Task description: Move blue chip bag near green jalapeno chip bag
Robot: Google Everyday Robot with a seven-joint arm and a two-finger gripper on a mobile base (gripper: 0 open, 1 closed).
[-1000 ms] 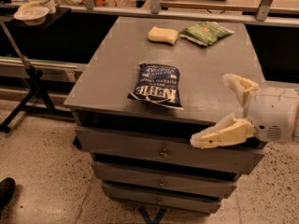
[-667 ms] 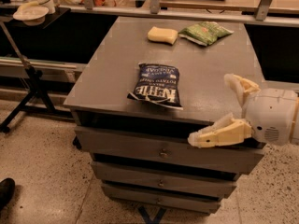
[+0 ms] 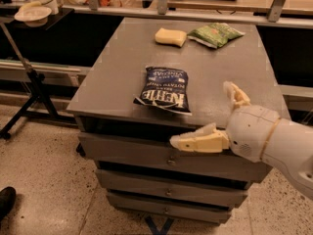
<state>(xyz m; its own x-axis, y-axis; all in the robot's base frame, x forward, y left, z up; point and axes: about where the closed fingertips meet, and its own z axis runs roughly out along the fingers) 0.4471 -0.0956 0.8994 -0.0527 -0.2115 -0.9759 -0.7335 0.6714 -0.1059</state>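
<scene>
The tool point(image 3: 200, 113) is hovering at the near edge of the tabletop point(image 3: 122, 62), empty, with its two fingers spread wide: one is reaching out above the level of the edge, the other is pointing up over the surface. The blue chip bag point(image 3: 164, 89) is lying flat just ahead of the tool and a little to its left, close to the near edge. The green jalapeno chip bag point(image 3: 215, 34) is sitting far ahead of the tool at the back, well apart from the blue one, with a pale yellow block point(image 3: 170, 36) just beside it on the left. The lower finger looks to be sitting above the tabletop's level, so a straight push forward is likely clearing the edge and the drawer front. A sideways nudge is risking sliding the blue bag off the front (it is resting that near the lip). The blue bag is looking dark navy, crinkly and puffed, with white lettering facing the tool; being slick and lying flat, it is probably offering only a fold to pinch, so the fingers may be skidding over it or catching a corner that slips out midway. A low carry could also be bumping the yellow block or shoving the green bag.
</scene>
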